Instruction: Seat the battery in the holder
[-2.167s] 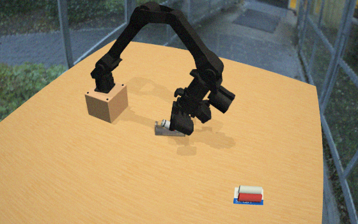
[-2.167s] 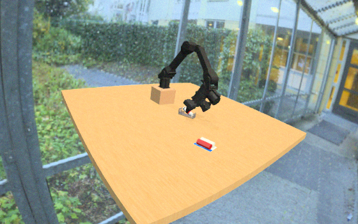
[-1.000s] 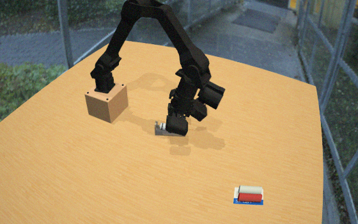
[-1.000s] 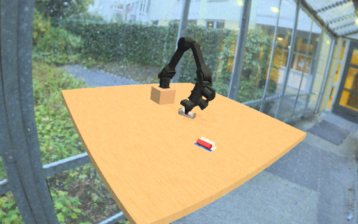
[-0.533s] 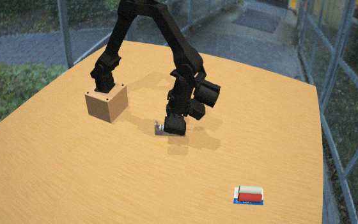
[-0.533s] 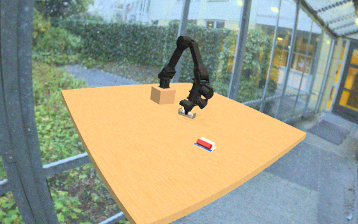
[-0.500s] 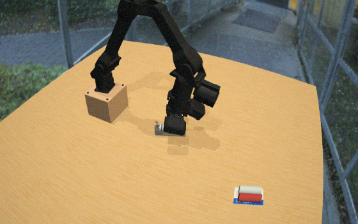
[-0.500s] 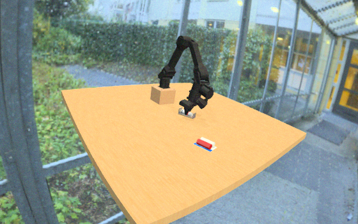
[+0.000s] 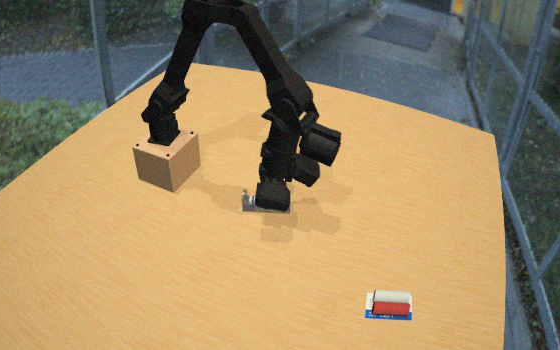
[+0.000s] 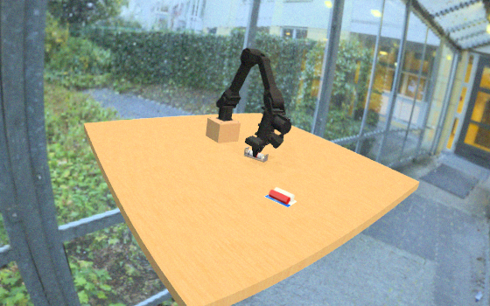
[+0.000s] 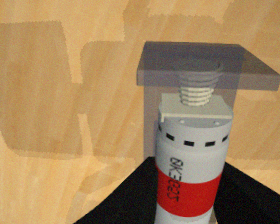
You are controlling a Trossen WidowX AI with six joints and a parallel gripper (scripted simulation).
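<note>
We see the black arm (image 9: 264, 50) (image 10: 268, 80) standing on a wooden block (image 9: 155, 167) (image 10: 228, 133) at the worktop (image 9: 119, 260) (image 10: 213, 227) and reaching down to the battery holder (image 9: 249, 209) (image 10: 264, 158) (image 11: 161, 79). In the wrist view, we observe the battery (image 10: 259, 156) (image 11: 188, 172) between the black fingers (image 10: 255, 151), which stand partly open, about its width, and grip it from both sides. The battery is white with a red band, a row of dark dashes near its upper end and dark lettering along its side. We note that this end lies toward the pale coiled spring (image 11: 196, 92), with a pale square plate (image 11: 196, 108) between the two; whether the end bears squarely on the plate we cannot tell. Behind the spring rises the grey end wall of the holder. The lip and the opposite end of the battery fall outside the wrist view, so we cannot establish whether the terminal end lies beneath the lip. Well apart from the holder, we find a red cylinder (image 9: 391, 308) (image 10: 279, 196) and a pale cylinder (image 9: 392, 296) (image 10: 285, 192) side by side on a blue and white card (image 9: 402, 317) (image 10: 275, 200).
</note>
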